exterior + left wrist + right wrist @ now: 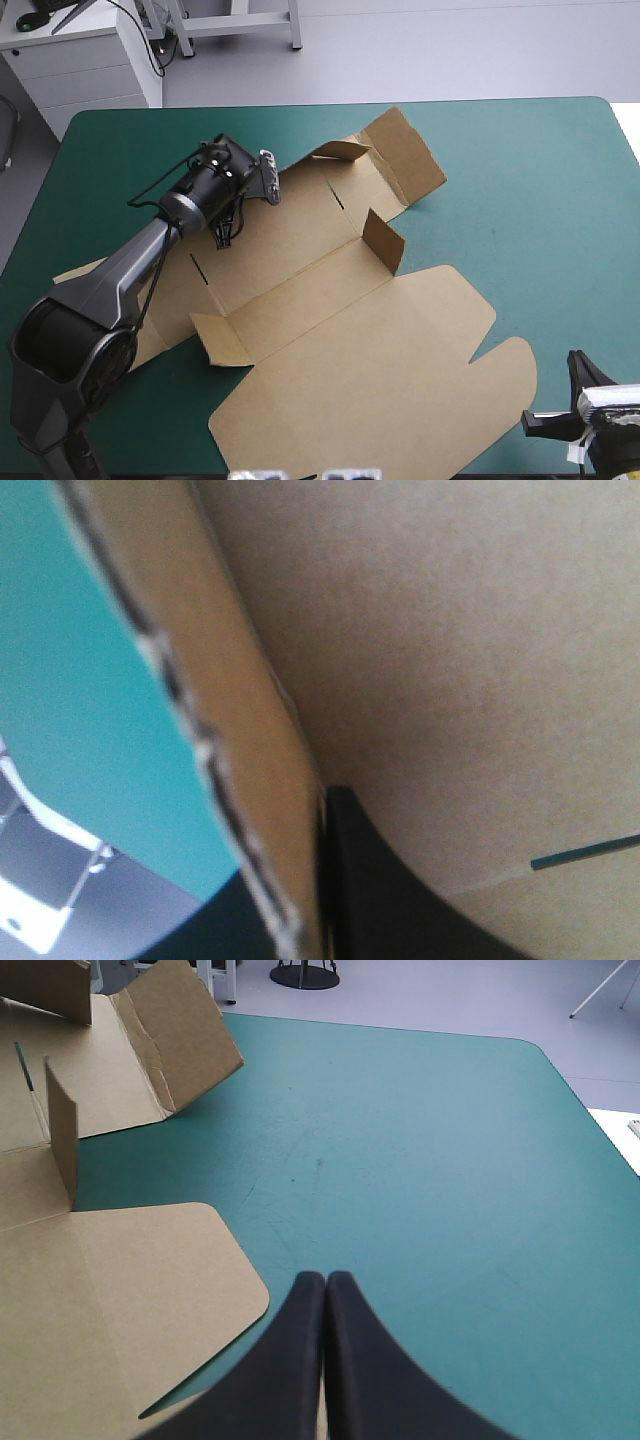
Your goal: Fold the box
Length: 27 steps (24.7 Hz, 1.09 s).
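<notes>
Your brown box (340,330) lies opened out as a cut sheet across the left and middle of the teal-green bench (540,180), mostly flat. Its broad lid panel (400,380), with rounded corners, reaches toward the near edge. A small flap (383,240) stands upright near the sheet's middle, another small flap (215,340) is raised on its left side, and the far end panel (405,155) tilts up off the cover. Your left tool (227,237) is above the far-left part of the sheet. In its wrist view, a raised strip of board runs edge-on right against one black finger (380,900). The other finger is only a dark blur on the strip's far side, so the tool appears pinched nearly closed on that wall. Your right tool (325,1278) hangs over bare cover at the bench's near right corner. Its fingers are pressed together in a pointed arch and hold nothing. It sits just beside the lid's rounded corner without touching it.
</notes>
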Motion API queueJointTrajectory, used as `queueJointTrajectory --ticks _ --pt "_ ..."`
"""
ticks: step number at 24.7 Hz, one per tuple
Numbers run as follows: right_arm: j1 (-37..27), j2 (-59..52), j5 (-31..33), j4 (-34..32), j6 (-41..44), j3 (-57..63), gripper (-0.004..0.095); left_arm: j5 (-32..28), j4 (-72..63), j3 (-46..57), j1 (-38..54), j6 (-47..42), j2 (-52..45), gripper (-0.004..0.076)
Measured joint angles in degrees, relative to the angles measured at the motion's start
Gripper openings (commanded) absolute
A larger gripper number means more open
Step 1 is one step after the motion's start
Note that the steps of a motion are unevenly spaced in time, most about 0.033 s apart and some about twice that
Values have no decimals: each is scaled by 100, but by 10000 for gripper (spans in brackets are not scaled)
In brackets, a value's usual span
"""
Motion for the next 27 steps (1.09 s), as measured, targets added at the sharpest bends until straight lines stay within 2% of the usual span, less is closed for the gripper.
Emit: queueJointTrajectory --ticks 2,6,9,16,27 --pt "0 0 0 0 0 0 -19 -172 544 0 -311 -61 52 -8" --pt "0 0 0 0 0 0 -19 -1373 1714 0 -896 -700 77 -8" --pt "0 0 0 0 0 0 -19 -1878 2440 0 -1168 -1188 80 -8" --pt "0 0 0 0 0 0 -19 -1871 2383 229 -1501 -1597 -134 -8" --pt "0 0 0 0 0 0 -19 -2026 3571 2071 -2278 -2886 -1284 -8"
